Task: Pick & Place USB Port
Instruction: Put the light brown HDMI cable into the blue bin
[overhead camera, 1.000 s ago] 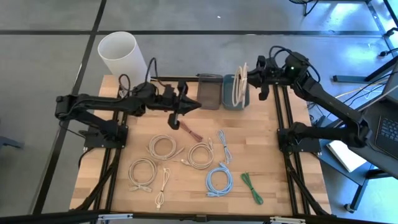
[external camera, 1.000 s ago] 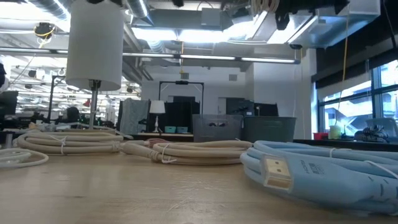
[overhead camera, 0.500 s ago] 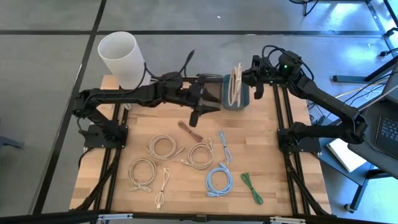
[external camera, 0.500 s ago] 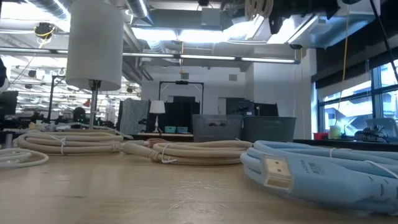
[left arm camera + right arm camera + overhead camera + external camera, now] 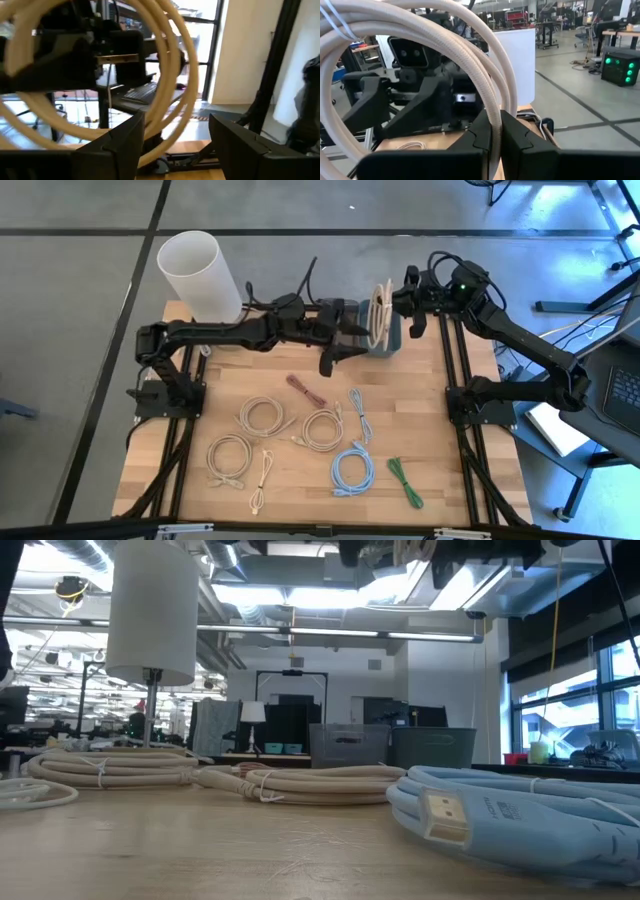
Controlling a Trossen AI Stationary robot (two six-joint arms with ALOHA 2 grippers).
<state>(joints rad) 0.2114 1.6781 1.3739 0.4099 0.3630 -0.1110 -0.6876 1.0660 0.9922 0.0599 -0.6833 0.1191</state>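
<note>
A cream USB cable wound into a coil (image 5: 380,315) hangs upright above the blue-grey bin (image 5: 392,345) at the table's far edge. My right gripper (image 5: 394,310) is shut on it. The coil also shows at the top of the low view (image 5: 415,550). My left gripper (image 5: 350,345) stands open just left of the coil. In the left wrist view its fingers (image 5: 120,145) flank the coil's rim (image 5: 167,100), and no touch shows. A brown cable (image 5: 305,390) lies loose on the table. My right gripper pinches several strands of the coil's rim (image 5: 492,107) between its two fingers (image 5: 520,137). The fingers point level and come from the table's right side. The coil stands upright in the hold, lifted clear above the blue-grey bin.
A dark grey bin (image 5: 337,330) sits beside the blue-grey one, partly under my left arm. A white cylinder (image 5: 200,275) stands at the far left corner. Cream coils (image 5: 262,417), (image 5: 322,430), (image 5: 230,455), a blue coil (image 5: 352,470) and a green cable (image 5: 405,480) lie nearer.
My left gripper has travelled from above the brown cable toward the table's far right, up to the coil, and has opened. The brown cable stays on the table. My right gripper has kept the coil nearly in place over the bin.
</note>
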